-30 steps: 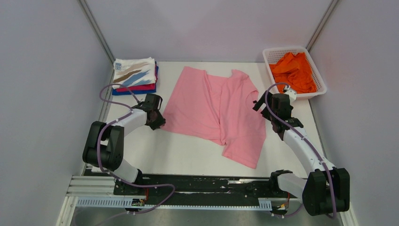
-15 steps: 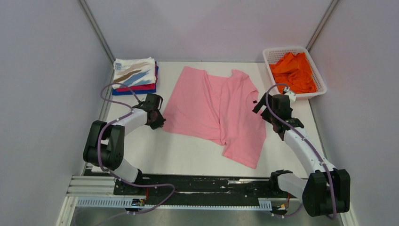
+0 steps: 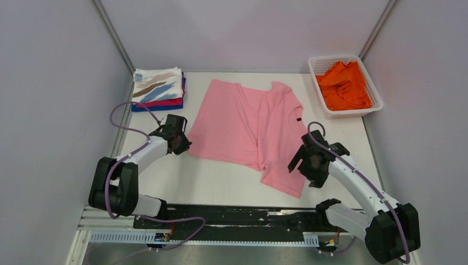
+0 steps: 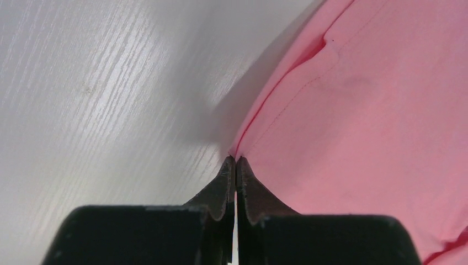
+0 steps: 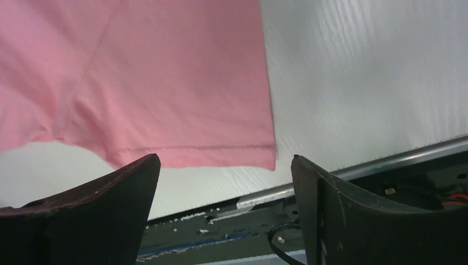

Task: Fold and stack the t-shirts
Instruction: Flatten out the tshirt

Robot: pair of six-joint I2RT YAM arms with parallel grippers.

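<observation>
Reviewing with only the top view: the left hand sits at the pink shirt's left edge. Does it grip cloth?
Observer: Yes. The left wrist view shows the left hand shut, pinching the pink shirt's edge.
Operator: And the other one?
Observer: The right hand is open and empty in its wrist view.
Operator: Where is the near corner's hem?
Observer: It lies flat on the table, just ahead of that hand, not inside it.
</observation>
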